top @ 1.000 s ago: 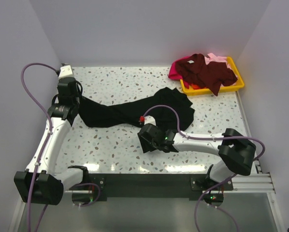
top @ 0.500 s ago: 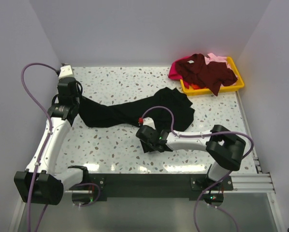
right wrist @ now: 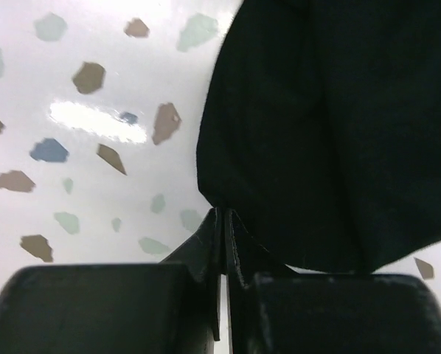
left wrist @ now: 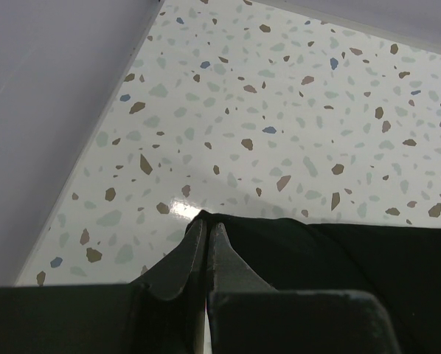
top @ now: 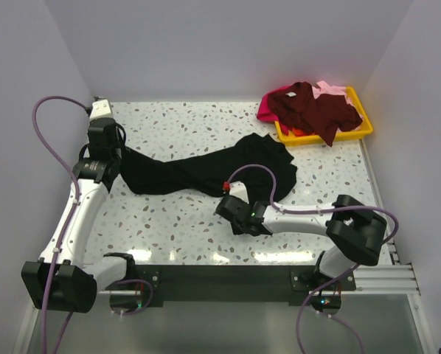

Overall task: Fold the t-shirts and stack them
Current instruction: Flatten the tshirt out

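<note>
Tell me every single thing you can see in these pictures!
black t-shirt: one, black, stretched across the middle of the table
maroon t-shirt: one, dark maroon, on top of the heap in the tray
magenta t-shirt: one, magenta, hanging over the tray's left end
pale pink t-shirt: one, pale pink, peeking out at the heap's far side
tray: one, yellow, far right corner of the table
table: one, white with speckles, under everything
cables: several, purple, looping from each arm
left gripper: one, black, shut on the black t-shirt's left end
right gripper: one, black, shut on the black t-shirt's near edge
</note>
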